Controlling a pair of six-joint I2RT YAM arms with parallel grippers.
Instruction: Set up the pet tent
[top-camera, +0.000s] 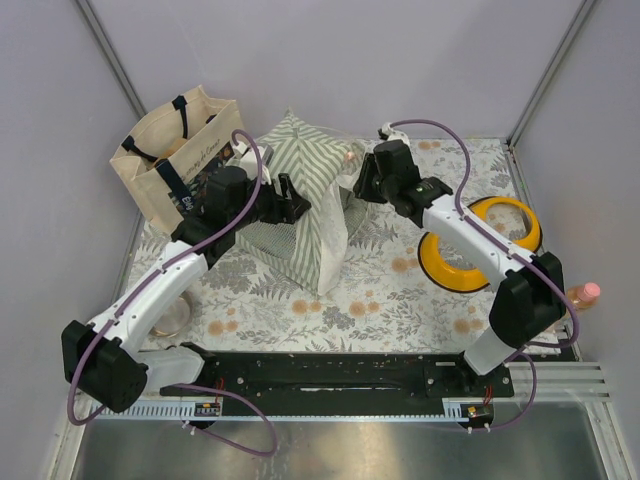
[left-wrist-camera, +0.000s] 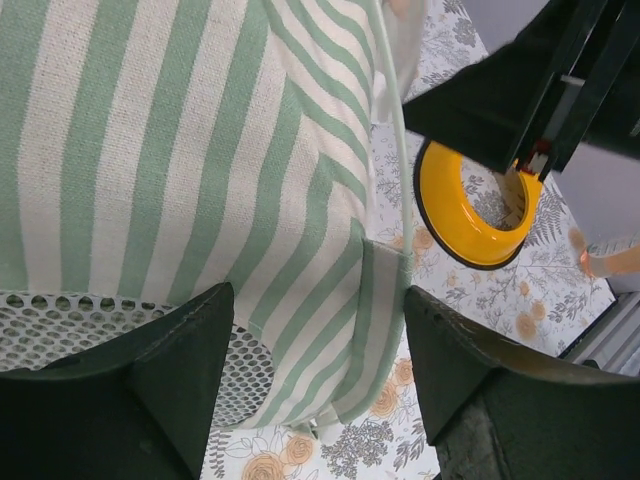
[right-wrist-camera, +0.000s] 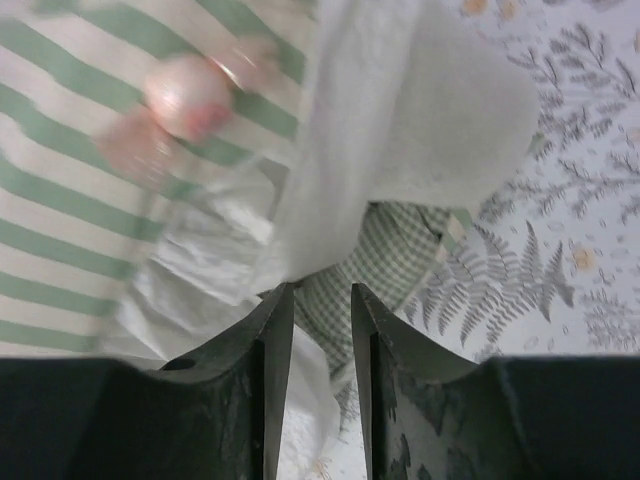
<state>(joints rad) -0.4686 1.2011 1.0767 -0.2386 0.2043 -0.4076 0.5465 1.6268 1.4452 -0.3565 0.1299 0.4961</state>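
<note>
The pet tent (top-camera: 305, 190), green-and-white striped, stands partly raised in the middle of the table. My left gripper (top-camera: 292, 205) is open at its left side. In the left wrist view the striped wall (left-wrist-camera: 200, 150) and the mesh panel (left-wrist-camera: 60, 320) fill the space above the wide-open jaws (left-wrist-camera: 320, 380). My right gripper (top-camera: 365, 183) is at the tent's right side. In the right wrist view its jaws (right-wrist-camera: 322, 300) stand a narrow gap apart before the white door flap (right-wrist-camera: 400, 110) and the green checked cushion (right-wrist-camera: 385, 255). Nothing is visibly clamped.
A beige tote bag (top-camera: 180, 150) stands at the back left. A yellow bowl (top-camera: 480, 250) lies to the right and also shows in the left wrist view (left-wrist-camera: 470, 215). A pink-capped bottle (top-camera: 583, 294) stands at the right edge. A glass dish (top-camera: 175, 315) lies under the left arm.
</note>
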